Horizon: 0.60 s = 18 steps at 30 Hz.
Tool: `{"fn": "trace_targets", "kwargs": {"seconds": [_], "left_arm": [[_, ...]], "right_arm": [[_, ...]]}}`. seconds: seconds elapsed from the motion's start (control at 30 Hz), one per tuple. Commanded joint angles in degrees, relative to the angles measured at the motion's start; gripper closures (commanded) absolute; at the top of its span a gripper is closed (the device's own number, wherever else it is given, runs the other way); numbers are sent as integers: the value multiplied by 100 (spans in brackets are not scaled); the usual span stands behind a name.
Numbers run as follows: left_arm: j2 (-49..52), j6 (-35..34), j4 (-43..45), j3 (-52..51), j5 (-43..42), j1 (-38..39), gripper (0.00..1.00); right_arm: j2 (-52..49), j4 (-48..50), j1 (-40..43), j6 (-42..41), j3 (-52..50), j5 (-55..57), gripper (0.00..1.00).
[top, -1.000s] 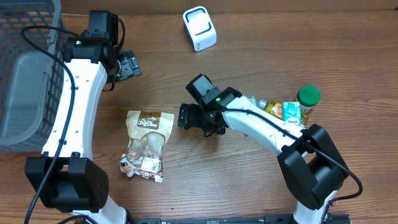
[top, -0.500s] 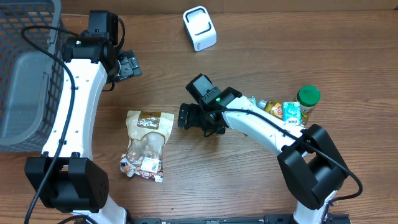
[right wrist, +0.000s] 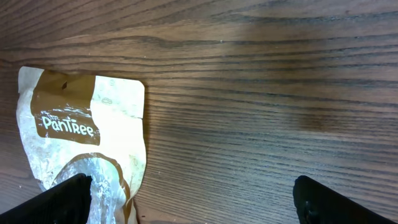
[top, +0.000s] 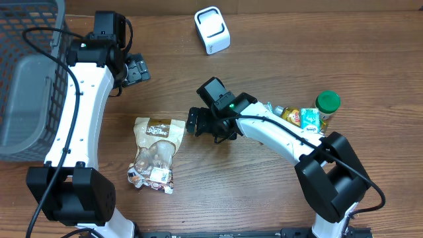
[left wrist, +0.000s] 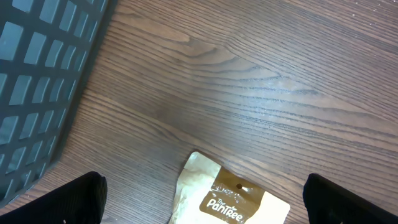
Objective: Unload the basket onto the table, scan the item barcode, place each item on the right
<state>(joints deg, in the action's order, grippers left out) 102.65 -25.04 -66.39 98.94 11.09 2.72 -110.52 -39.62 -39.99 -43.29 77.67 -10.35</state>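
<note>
1. Overhead only: white scanner (top: 212, 30) and green-lidded jar (top: 327, 102), both well away from either set of fingers.
2. Snack bag (top: 155, 152): flat on the table (top: 277, 192), just off my right gripper (top: 193, 123), whose fingers are spread and empty. The wrist views let me read its label.
3. Left gripper (top: 137, 69): spread, empty, with the bag beyond its tips.
4. Basket (top: 33, 39): beside the left fingers. I cannot identify the grey shape inside.
</note>
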Motion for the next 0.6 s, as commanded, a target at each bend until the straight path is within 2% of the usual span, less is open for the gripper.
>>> {"fn": "trace_targets", "kwargs": {"seconds": [0.0, 0.33, 0.57], "left_arm": [[-74, 83, 2, 52, -20, -4, 0], [-74, 83, 2, 52, -22, -4, 0], [-76, 83, 2, 52, -22, -4, 0]], "right_arm": [[175, 35, 20, 20, 105, -92, 0], [175, 35, 20, 17, 105, -101, 0], [175, 42, 20, 20, 105, -527, 0]]}}
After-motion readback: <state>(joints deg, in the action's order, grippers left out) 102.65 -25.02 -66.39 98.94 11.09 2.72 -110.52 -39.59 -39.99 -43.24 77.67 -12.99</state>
